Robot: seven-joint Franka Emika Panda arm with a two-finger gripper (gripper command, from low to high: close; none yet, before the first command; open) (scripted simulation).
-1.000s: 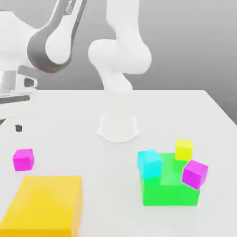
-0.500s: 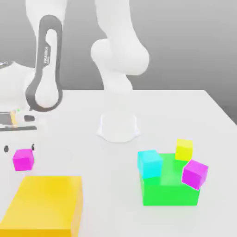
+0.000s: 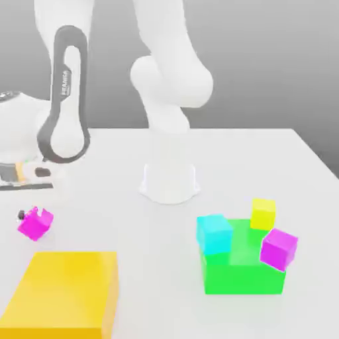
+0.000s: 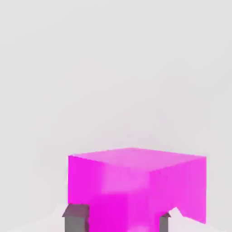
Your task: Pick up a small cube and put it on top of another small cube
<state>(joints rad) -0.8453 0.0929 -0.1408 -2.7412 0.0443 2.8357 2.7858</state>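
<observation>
Clamping the small hot-pink magenta cube (image 3: 34,224) now: gripper (image 4: 121,219) clenched on it, near the exterior view's left edge, just behind the big yellow block (image 3: 65,291). Grasp looks done. Left: lift, carry, stack on another small cube.

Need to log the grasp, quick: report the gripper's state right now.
Gripper: shut on the hot-pink cube, one finger on each side of it.
</observation>
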